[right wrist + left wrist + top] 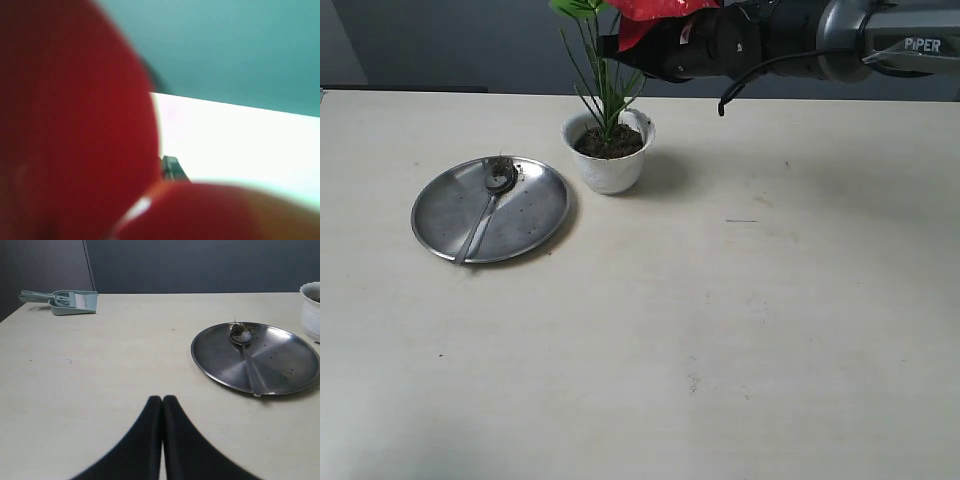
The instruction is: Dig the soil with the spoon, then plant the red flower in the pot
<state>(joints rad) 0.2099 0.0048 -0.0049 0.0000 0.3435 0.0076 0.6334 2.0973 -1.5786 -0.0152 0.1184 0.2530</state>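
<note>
Two grippers are noted. Left gripper (162, 407), bottom centre of the left wrist view: black fingers (145, 440) are pressed fully together, nothing is held, and bare table (100, 390) lies beyond. A grey-green dustpan (70, 301) is seen at that view's upper left.

Exterior view, left of centre: a round steel plate (535, 205) is laid flat. The spoon (485, 212) is rested on it, bowl toward the far rim, handle end at the near rim. A small clump of soil (501, 165) is seen at the spoon's bowl.

Just right of the plate, the white pot (610, 172) is stood upright and filled with more dark soil. Green stems rise from it. The red flower (655, 12) is cut off by the top edge.

Right gripper (612, 45), top centre: the jaws are nearly closed about the stems just under the bloom, with the contact partly hidden. The right wrist view is partly filled with blurred red.
</note>
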